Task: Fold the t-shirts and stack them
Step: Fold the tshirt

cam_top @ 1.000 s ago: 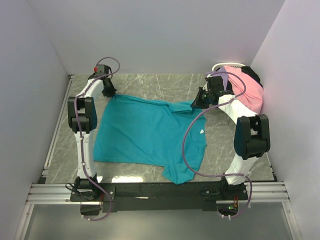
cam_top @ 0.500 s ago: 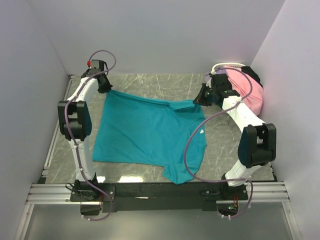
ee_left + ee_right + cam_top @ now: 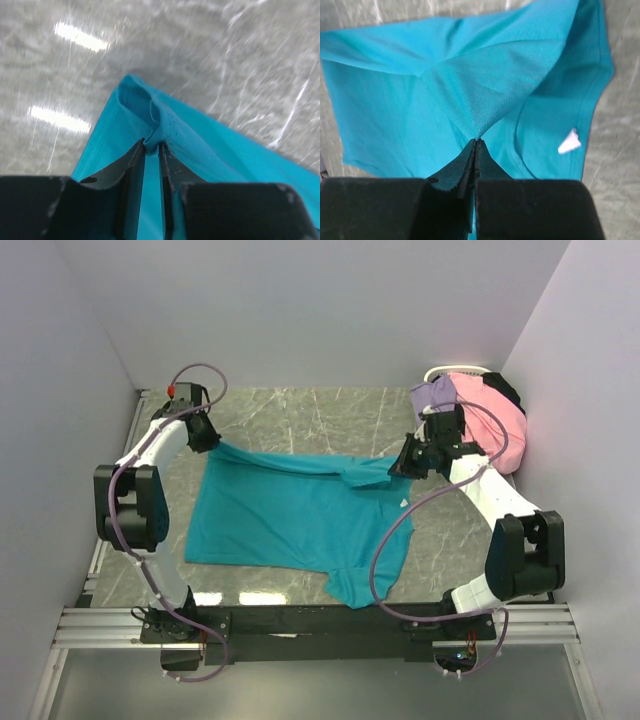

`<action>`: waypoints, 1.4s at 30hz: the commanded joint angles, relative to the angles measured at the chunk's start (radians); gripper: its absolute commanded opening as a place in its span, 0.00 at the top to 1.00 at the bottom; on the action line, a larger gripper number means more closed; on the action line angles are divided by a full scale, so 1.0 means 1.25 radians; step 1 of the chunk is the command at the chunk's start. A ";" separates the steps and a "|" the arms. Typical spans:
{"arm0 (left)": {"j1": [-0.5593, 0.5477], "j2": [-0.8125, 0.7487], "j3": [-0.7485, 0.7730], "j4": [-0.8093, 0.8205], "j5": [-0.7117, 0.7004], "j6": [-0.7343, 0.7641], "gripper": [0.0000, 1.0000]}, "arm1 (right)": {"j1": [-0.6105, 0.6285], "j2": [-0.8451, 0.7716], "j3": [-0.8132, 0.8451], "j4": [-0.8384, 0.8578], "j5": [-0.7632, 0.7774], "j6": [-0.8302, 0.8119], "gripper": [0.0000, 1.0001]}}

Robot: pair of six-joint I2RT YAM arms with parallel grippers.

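A teal t-shirt lies spread on the marble table. My left gripper sits at its far left corner. In the left wrist view the fingertips stand a narrow gap apart, with a raised fold of the teal cloth caught between them. My right gripper is at the shirt's far right side. In the right wrist view its jaws are shut tight on a peak of teal cloth. A white label shows inside the collar.
A heap of pink, lavender and black t-shirts fills a white-rimmed basket at the back right corner, just behind the right arm. Walls close in the left, back and right sides.
Both grippers have moved toward the near side, dragging the shirt's far edge with them. The left arm's elbow swung out to the left.
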 commanded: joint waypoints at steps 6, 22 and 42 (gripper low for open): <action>-0.008 -0.065 -0.111 0.031 0.004 -0.032 0.76 | 0.031 -0.098 -0.105 -0.011 0.043 0.026 1.00; -0.036 -0.060 -0.115 -0.016 -0.112 -0.060 0.04 | 0.048 -0.189 -0.214 -0.003 0.181 0.078 0.77; -0.037 0.010 -0.079 0.028 0.015 -0.055 0.27 | 0.066 -0.163 -0.204 0.028 0.137 0.069 0.67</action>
